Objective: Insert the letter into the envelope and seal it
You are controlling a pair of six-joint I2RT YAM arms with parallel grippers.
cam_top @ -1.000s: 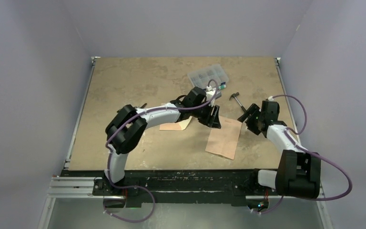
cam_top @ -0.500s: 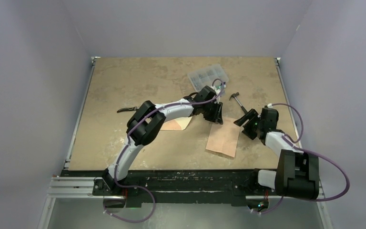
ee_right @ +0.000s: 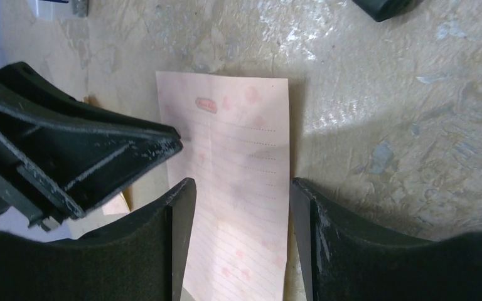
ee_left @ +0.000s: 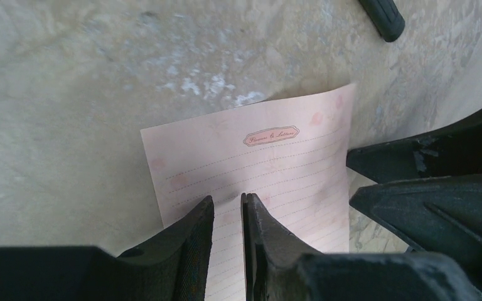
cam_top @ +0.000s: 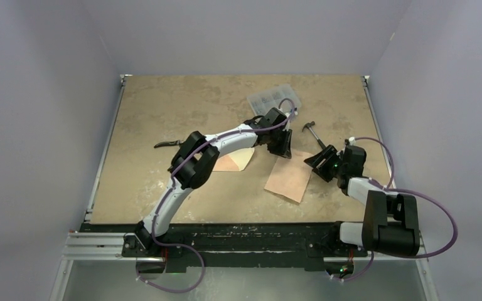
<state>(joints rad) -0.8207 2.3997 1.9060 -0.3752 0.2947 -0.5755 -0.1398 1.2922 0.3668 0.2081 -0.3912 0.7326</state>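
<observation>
Salmon-tan lined paper letter (cam_top: 289,179) flat on table (cam_top: 163,113), right of centre, betw both grippers. Salmon-tan flapped envelope (cam_top: 233,162) just left of it, partly under left arm, flap open, cream inside showing. Left gripper (ee_left: 227,200) at letter's far edge: jaws nearly closed, thin slit, tips over paper; can't tell if pinching. Right gripper (ee_right: 241,182) low at letter's right edge, jaws wide apart, nothing gripped.
</observation>
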